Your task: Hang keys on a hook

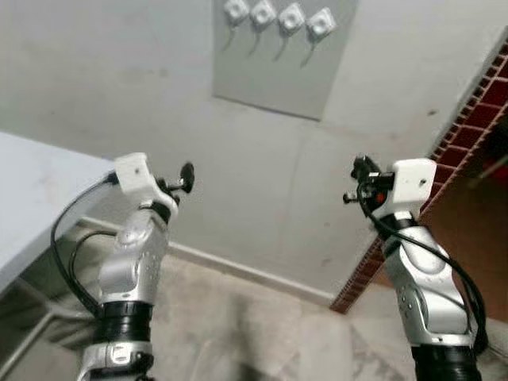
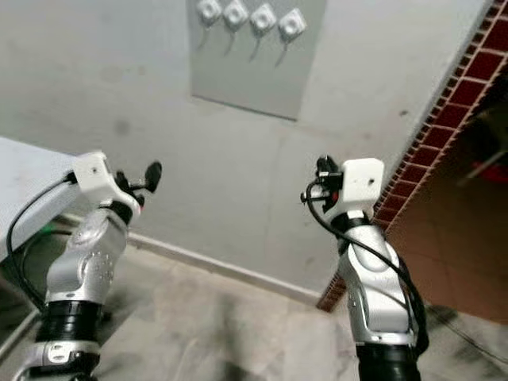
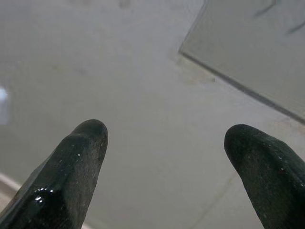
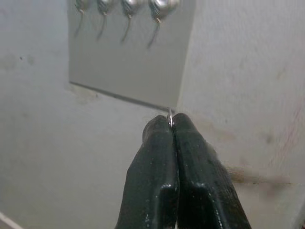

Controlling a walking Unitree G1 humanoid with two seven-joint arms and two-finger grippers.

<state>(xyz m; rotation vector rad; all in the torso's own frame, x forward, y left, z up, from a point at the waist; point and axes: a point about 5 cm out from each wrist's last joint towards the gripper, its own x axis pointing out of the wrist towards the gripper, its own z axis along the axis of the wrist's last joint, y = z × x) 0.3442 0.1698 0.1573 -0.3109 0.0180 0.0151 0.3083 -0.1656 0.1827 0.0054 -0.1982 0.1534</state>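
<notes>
Your right gripper (image 4: 171,125) is pinched tight on a thin key ring (image 4: 169,114), only a sliver of wire poking out at the tips; the keys themselves I can't see. Left gripper (image 3: 164,157) is spread wide and empty, also raised toward the wall. Pickup looks done, but the hooks (image 1: 278,19) on the grey panel (image 1: 274,75) are well above and apart, so the reach and hang remain.

You have four hooks (image 1: 278,17) in a row on one grey wall panel (image 1: 274,75). Two grippers are up: the left gripper (image 3: 164,157) and the right gripper (image 4: 171,125). One metal ring (image 4: 169,116) shows. One white table (image 1: 32,198) stands at your left.
</notes>
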